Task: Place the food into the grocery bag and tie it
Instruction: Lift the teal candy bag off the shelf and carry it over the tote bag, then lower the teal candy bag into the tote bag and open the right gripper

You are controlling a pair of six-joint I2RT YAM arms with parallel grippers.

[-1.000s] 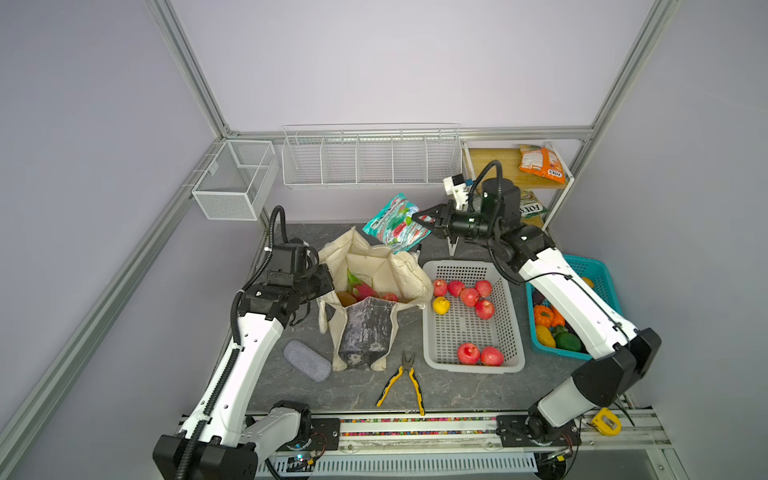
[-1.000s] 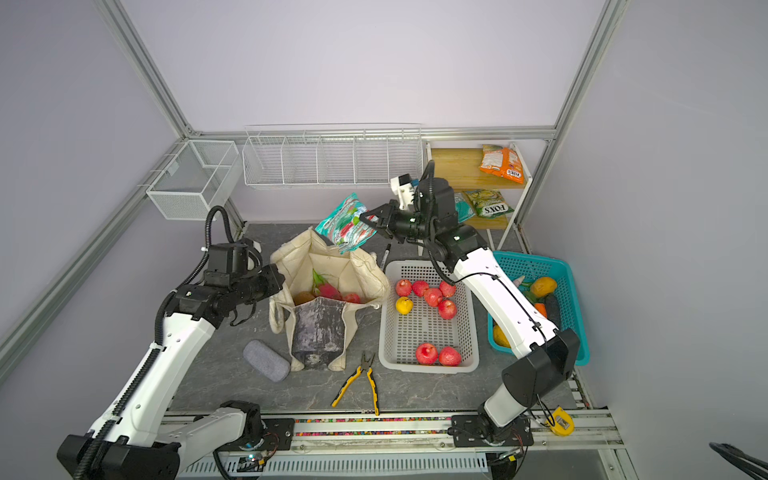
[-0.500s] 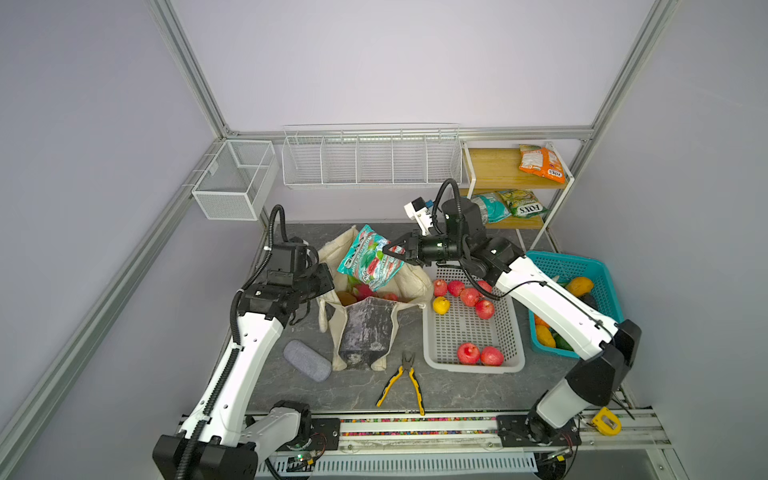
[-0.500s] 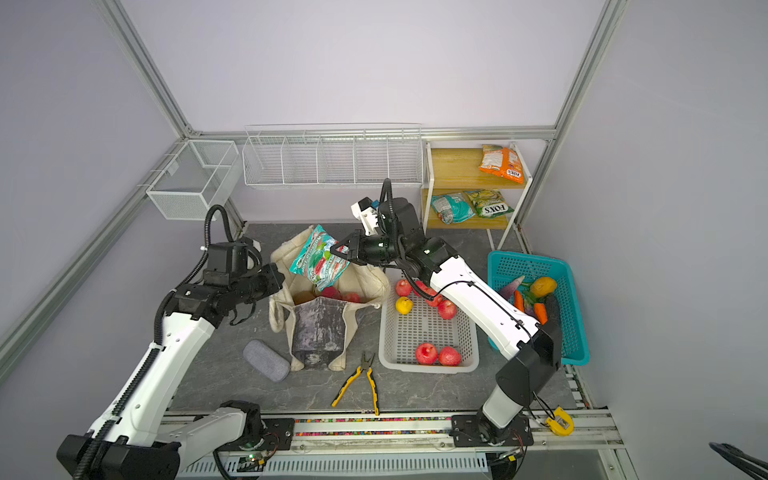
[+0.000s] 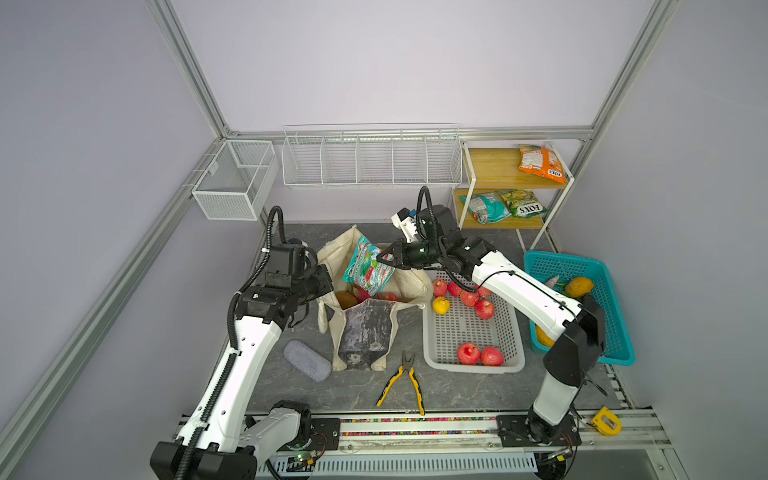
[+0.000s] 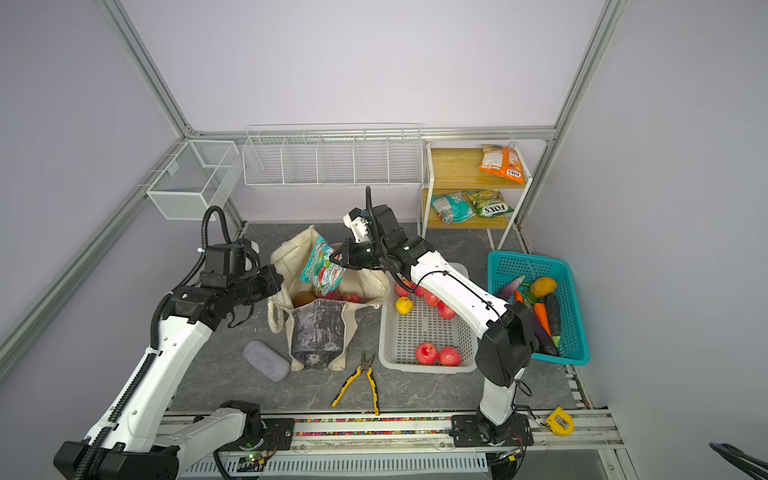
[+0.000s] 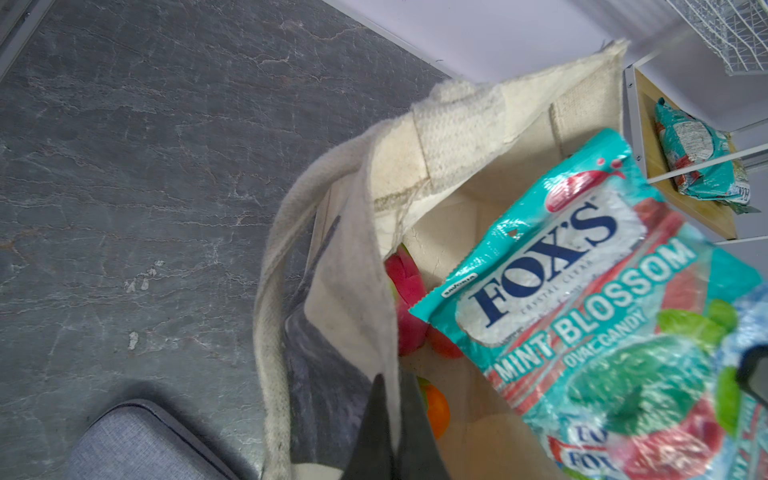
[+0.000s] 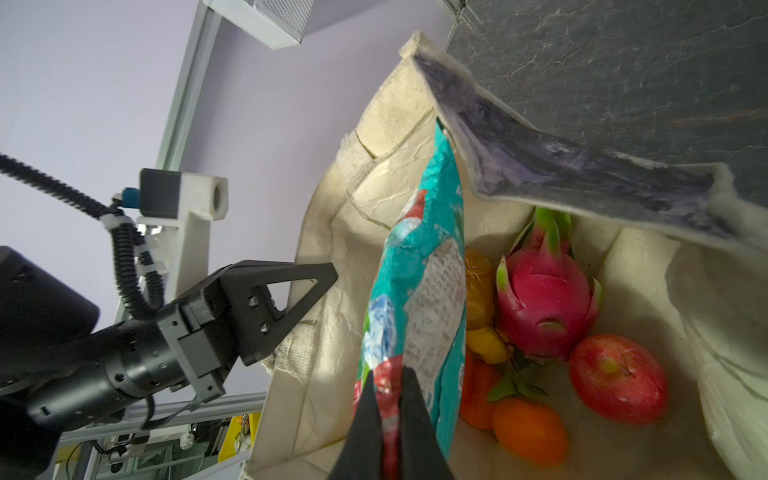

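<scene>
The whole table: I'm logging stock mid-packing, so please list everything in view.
grocery bag: one, cream with grey panel, table centre.
FOX'S packet: one, teal, over the bag's mouth.
dragon fruit: one, pink, inside the bag.
apple: one, red, inside the bag.
orange: one clear, inside the bag.
white basket: one, right of bag, holding several red apples and a yellow fruit.
teal basket: one, far right, holding vegetables.
shelf: one, wood, back right.
shelf packets: three; orange above, teal and green below.
pliers: one, yellow-handled, before the bag.
case: one, grey, front left of bag.
wire baskets: two, white, back wall and left corner.
tape measure: one, yellow, front rail.
left gripper: black, shut on the bag's rim.
right gripper: black, shut on the FOX'S packet.
</scene>
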